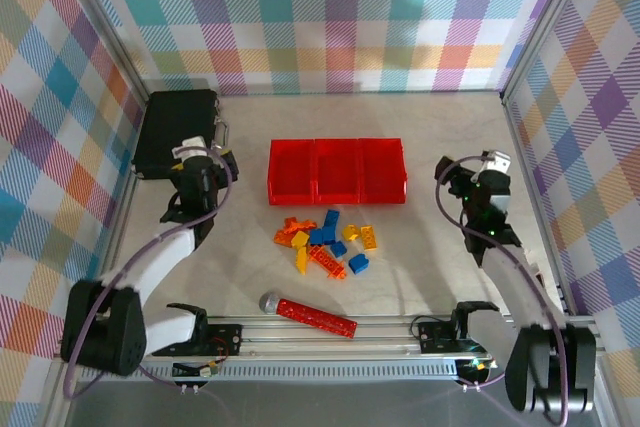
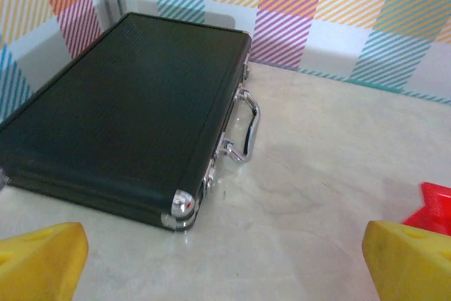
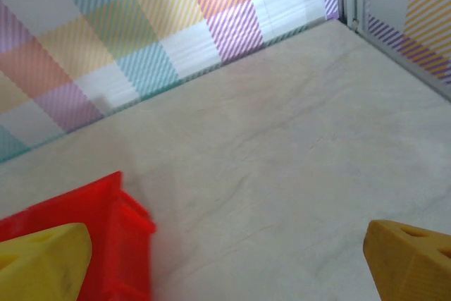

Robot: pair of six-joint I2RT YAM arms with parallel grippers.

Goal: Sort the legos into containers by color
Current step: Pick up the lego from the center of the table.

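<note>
Several orange, blue and yellow legos [image 1: 326, 243] lie in a loose pile on the table, just in front of the three joined red containers [image 1: 337, 171]. My left gripper [image 1: 203, 159] hovers left of the containers, by the black case; its yellow fingertips [image 2: 42, 259] stand wide apart with nothing between them. Right of the containers my right gripper [image 1: 487, 173] is also open and empty, its fingertips [image 3: 412, 259] far apart over bare table. A corner of a red container [image 3: 113, 237] shows at the lower left of the right wrist view, and another red corner [image 2: 435, 206] at the right edge of the left wrist view.
A black briefcase-like case [image 1: 176, 131] with a chrome handle [image 2: 246, 128] lies at the back left. A long red studded bar with a grey round end [image 1: 310, 314] lies near the front rail. Checked walls enclose the table on three sides.
</note>
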